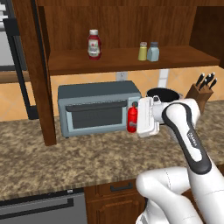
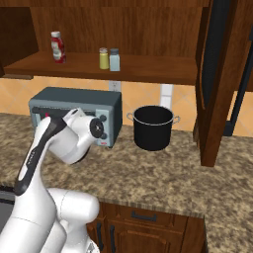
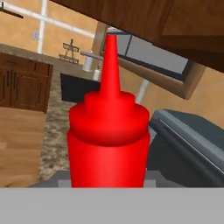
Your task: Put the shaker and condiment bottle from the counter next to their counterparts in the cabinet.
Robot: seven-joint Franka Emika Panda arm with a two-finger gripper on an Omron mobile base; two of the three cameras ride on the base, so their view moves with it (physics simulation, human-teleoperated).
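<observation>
Left base view: claw clamped on slim red squeeze bottle, held upright just in front of grey toaster oven over speckled tabletop. Up on cabinet shelf: blue-grey shaker touching yellowish-green shaker, ketchup bottle further left. Black pot right of oven.

Home kitchen. Evidence: speckled granite surface over wooden drawers; grey toaster oven beside the gripper; black stockpot and knife block beyond it; dark wall cabinet above, holding condiments.
</observation>
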